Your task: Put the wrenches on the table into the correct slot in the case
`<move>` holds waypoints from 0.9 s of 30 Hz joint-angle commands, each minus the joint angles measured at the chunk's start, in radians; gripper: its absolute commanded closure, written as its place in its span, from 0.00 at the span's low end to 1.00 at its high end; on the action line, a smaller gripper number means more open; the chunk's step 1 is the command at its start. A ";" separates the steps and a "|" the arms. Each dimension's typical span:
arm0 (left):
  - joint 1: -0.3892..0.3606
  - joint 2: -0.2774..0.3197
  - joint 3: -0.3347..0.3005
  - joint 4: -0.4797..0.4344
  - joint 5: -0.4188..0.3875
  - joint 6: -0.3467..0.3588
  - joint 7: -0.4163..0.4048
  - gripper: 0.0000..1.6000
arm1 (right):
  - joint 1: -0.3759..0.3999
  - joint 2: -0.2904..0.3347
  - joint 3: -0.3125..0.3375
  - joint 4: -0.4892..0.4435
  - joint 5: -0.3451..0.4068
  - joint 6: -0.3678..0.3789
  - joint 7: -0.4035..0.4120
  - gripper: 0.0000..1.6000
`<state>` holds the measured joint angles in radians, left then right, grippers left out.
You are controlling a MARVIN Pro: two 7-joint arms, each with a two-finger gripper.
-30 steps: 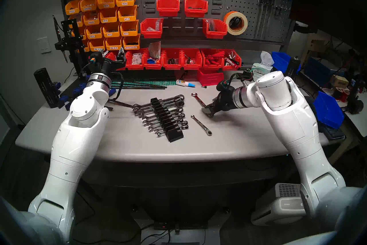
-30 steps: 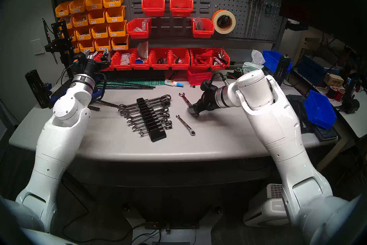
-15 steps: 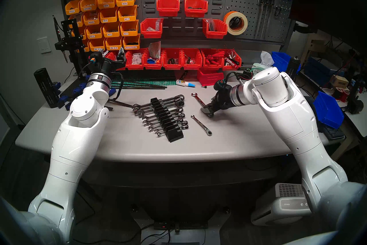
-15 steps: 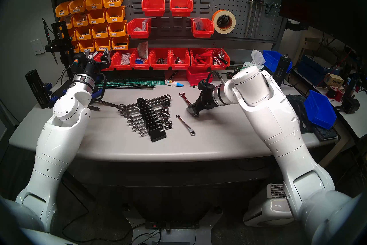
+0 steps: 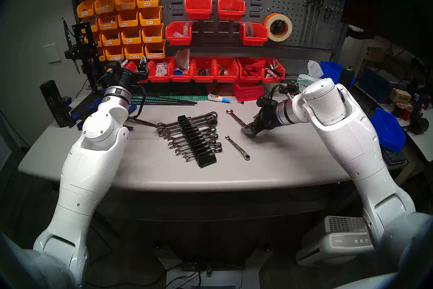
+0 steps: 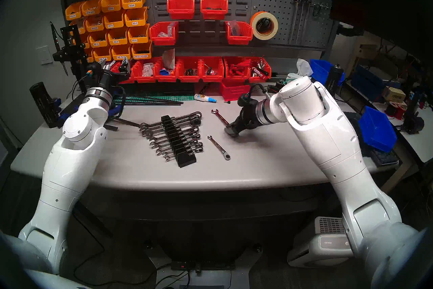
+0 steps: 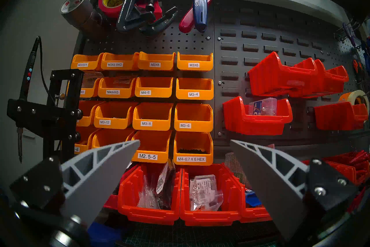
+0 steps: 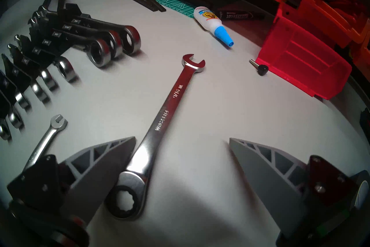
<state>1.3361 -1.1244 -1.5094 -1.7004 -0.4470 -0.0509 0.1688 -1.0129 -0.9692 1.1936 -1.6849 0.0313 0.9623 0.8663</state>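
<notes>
Grey counter [image 5: 140, 171] in front of a pegboard with orange bins [image 7: 154, 88] labelled M3X8, M4-6, M3-12. Two loose wrenches: one [image 8: 170, 104] marked 9/16, a smaller one [image 5: 237, 147] nearer the front edge, both right of the black case [image 5: 196, 140]. Left gripper [image 7: 184, 160] and right gripper [image 8: 182, 160]: fingers spread, empty.

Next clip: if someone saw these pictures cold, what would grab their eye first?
Probably the wall of orange bins and red bins behind the table. Next, the black case of chrome wrenches at mid-table, with two loose wrenches to its right: the shorter wrench nearer the front, the longer wrench between the open right gripper's fingers.
</notes>
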 commanded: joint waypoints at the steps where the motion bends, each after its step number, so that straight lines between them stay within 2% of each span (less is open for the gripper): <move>1: -0.033 0.001 -0.008 -0.027 0.000 -0.012 -0.002 0.00 | 0.039 0.039 0.000 0.000 0.009 -0.002 0.036 0.00; 9: -0.033 0.001 -0.008 -0.027 0.000 -0.012 -0.002 0.00 | 0.079 0.050 -0.055 0.052 0.011 -0.002 0.032 0.00; 16: -0.033 0.001 -0.008 -0.027 0.000 -0.012 -0.001 0.00 | 0.119 0.095 -0.101 0.081 0.001 -0.002 0.028 0.00; 19: -0.033 0.001 -0.008 -0.027 0.000 -0.012 -0.001 0.00 | 0.116 0.083 -0.078 0.088 0.025 -0.002 0.021 0.00; 20: -0.033 0.001 -0.008 -0.027 0.000 -0.012 -0.001 0.00 | 0.109 0.059 -0.047 0.092 0.050 -0.002 0.012 0.00; 25: -0.032 0.001 -0.008 -0.027 0.000 -0.012 -0.001 0.00 | 0.119 0.015 -0.010 0.089 0.107 -0.002 0.013 0.00; 27: -0.032 0.001 -0.008 -0.027 0.000 -0.011 -0.001 0.00 | 0.116 -0.018 0.027 0.097 0.145 -0.002 0.001 0.00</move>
<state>1.3361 -1.1244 -1.5093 -1.7004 -0.4471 -0.0509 0.1689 -0.9184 -0.9327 1.1392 -1.5834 0.1070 0.9622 0.8620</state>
